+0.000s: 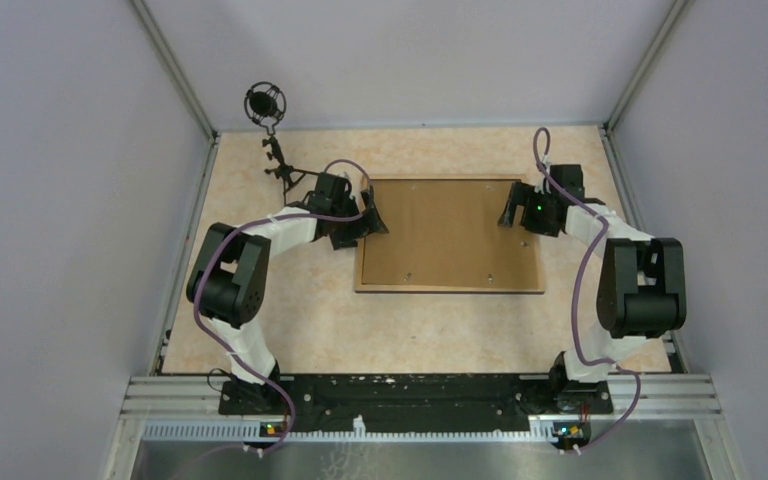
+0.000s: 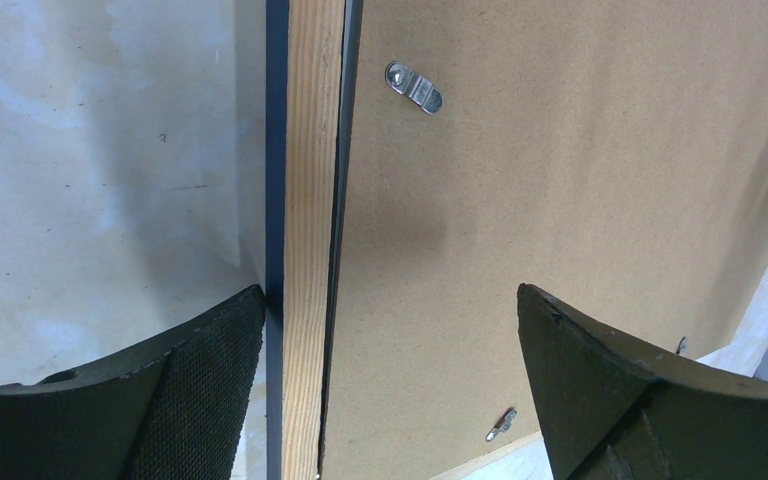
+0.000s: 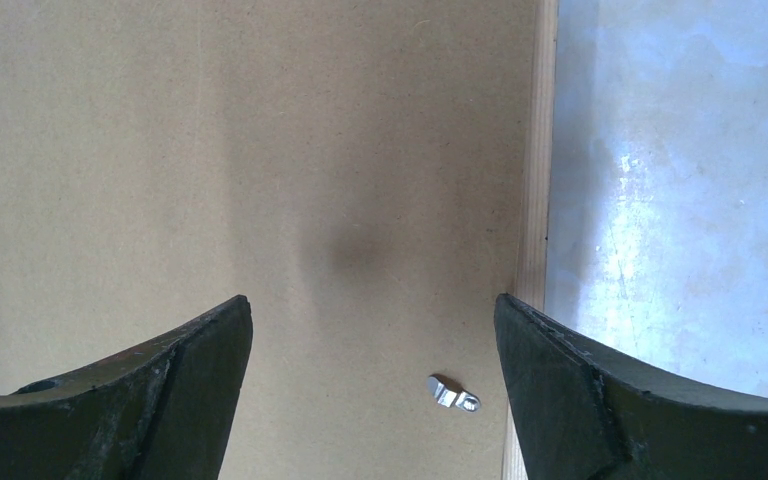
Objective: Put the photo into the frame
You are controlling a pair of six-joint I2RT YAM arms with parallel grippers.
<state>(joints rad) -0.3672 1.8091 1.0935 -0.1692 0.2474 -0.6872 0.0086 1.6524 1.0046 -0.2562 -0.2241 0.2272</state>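
**Frame (image 2: 305,200) laid back-up between parted grippers**

Frame is laid flat at the middle of the table (image 1: 290,320), wooden side up, with the brown backing board (image 1: 447,235) seated inside it. Its left rail is straddled by the spread fingers of the left gripper (image 1: 370,215). The right gripper (image 1: 513,207) is held over the board's right edge, fingers likewise parted, nothing gripped.

We count one frame (image 2: 305,250), one board (image 1: 448,235) and one microphone (image 1: 265,103). Grippers come to two: the left gripper (image 2: 390,292) and the right gripper (image 3: 372,300). The left wrist view plainly gives us two metal clips, an upper clip (image 2: 415,87) and a lower clip (image 2: 501,425); the right wrist view gives one clip (image 3: 453,393) (from above they are too small to tally).
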